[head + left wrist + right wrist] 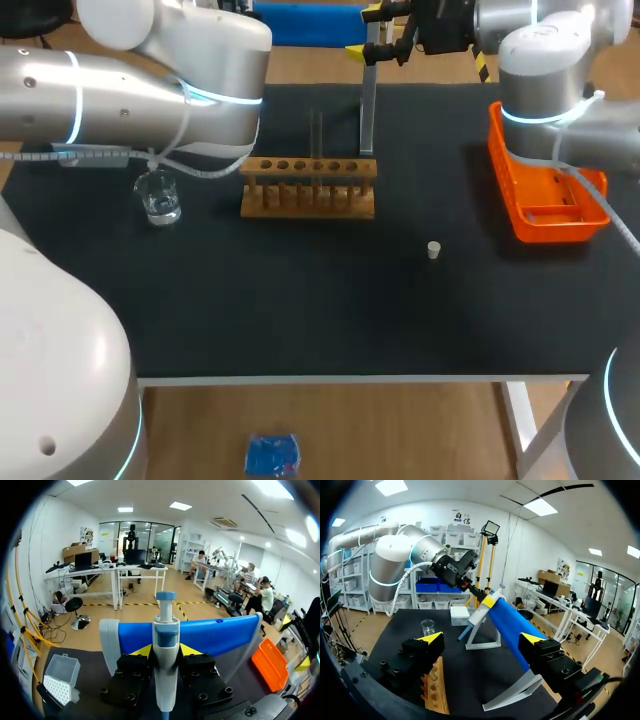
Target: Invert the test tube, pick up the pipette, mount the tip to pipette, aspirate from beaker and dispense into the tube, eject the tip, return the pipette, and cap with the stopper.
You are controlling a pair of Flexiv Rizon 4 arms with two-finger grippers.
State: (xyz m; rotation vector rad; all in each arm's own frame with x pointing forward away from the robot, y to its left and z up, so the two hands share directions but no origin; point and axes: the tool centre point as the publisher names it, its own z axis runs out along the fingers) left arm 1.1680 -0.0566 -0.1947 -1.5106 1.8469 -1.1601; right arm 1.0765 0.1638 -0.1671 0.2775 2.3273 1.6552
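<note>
The pipette (pixel 165 630) at the stand (pixel 368 110) behind the wooden rack (pixel 310 187), clamped from both sides between the yellow-tipped fingers of the left gripper (pixel 165 651). The right gripper (pixel 481 639) beside the stand, facing the pipette, its fingers spread wide apart

The white-and-blue pipette (pixel 166 630) stood upright at the back of the dark surface (pixel 300 310), pinched between the fingers of the left gripper (pixel 165 652). A clear test tube (pixel 318 135) stood upright in the wooden rack (pixel 308 190). A small glass beaker (pixel 158 197) with some clear liquid sat to the rack's left. The pale stopper (pixel 434 250) lay alone, nearer the front and to the rack's right. The tip box (pixel 59 677) sat beside the gripper, lid open.
</note>
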